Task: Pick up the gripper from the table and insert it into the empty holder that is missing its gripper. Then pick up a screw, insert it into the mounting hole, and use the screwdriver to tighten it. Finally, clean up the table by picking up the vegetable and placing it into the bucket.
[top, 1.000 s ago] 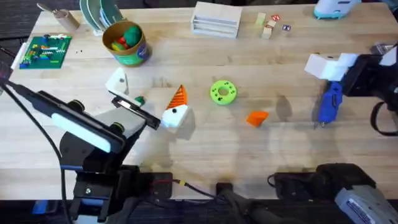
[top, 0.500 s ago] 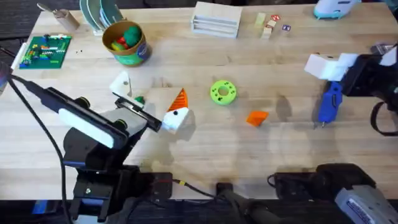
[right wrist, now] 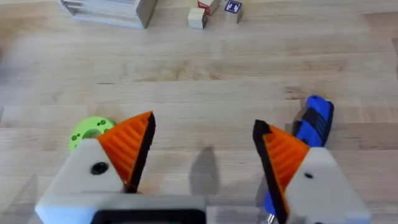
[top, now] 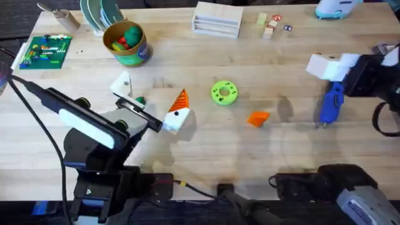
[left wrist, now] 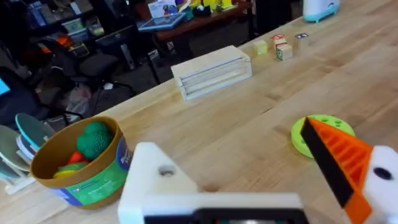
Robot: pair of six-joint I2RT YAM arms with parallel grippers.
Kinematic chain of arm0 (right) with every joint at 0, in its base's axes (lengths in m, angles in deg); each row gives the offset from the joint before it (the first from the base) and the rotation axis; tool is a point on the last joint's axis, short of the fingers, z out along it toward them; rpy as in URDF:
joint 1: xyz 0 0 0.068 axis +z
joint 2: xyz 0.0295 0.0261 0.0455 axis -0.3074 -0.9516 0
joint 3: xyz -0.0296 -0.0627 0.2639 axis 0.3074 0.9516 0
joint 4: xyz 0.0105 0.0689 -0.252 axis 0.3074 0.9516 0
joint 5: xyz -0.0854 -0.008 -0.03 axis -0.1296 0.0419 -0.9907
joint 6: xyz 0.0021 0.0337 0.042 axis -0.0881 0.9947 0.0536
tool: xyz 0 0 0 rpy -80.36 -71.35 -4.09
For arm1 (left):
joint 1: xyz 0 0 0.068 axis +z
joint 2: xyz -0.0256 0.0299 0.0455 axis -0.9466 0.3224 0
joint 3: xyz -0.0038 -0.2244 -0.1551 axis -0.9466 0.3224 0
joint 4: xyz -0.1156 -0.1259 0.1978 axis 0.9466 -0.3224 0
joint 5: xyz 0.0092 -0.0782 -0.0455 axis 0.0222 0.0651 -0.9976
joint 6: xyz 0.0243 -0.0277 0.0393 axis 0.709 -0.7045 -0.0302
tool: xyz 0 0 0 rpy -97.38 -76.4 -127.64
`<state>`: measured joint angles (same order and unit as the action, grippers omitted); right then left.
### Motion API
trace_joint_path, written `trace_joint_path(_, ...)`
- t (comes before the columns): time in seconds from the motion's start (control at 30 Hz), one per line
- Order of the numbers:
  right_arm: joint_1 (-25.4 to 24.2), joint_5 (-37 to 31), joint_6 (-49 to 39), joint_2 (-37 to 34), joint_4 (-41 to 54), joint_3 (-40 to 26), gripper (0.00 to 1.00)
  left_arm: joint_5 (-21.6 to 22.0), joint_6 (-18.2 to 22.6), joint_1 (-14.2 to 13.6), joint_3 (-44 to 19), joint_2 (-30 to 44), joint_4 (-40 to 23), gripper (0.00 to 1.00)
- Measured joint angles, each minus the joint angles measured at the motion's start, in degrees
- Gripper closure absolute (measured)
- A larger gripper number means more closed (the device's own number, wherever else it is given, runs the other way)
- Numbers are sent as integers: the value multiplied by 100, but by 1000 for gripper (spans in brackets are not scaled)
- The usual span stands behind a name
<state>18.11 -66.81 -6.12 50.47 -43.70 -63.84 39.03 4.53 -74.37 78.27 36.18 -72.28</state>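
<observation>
The loose orange gripper point(top: 257, 118) lies on the table right of the green disc point(top: 224, 92). My left gripper point(top: 150, 92) is open. One of its fingers is a bare white holder point(top: 120, 82) point(left wrist: 155, 180); the other carries an orange tip point(top: 180, 97) point(left wrist: 339, 155). A small green vegetable point(top: 139, 100) lies between those fingers, close to the palm. The bucket point(top: 127, 44) point(left wrist: 81, 165) stands at the far left with toys inside. My right gripper point(top: 328, 65) point(right wrist: 202, 140) is open, both orange pads on, above the blue screwdriver point(top: 331, 103) point(right wrist: 314, 121). The screw is out of view.
A wooden box point(top: 217, 17) and small blocks point(top: 270, 26) sit along the far edge. A green circuit board point(top: 45, 51) and a plate rack point(top: 100, 12) are at the far left. Bare tabletop lies around the loose orange piece.
The left arm shifted slightly down a second ago, then held still. The right arm has not moved.
</observation>
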Motion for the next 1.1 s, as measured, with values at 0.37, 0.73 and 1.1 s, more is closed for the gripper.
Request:
trace_joint_path(0.37, 0, 0, 0, 0, 0, 0, 10, 0, 0, 0, 0, 0, 0, 8)
trace_joint_path(0.73, 0, 0, 0, 0, 0, 0, 10, -916, 0, 0, 0, 0, 4, 7)
trace_joint_path(1.1, 0, 14, 1, 0, 209, -4, 11, -4639, 0, 0, 0, -1, -72, 8)
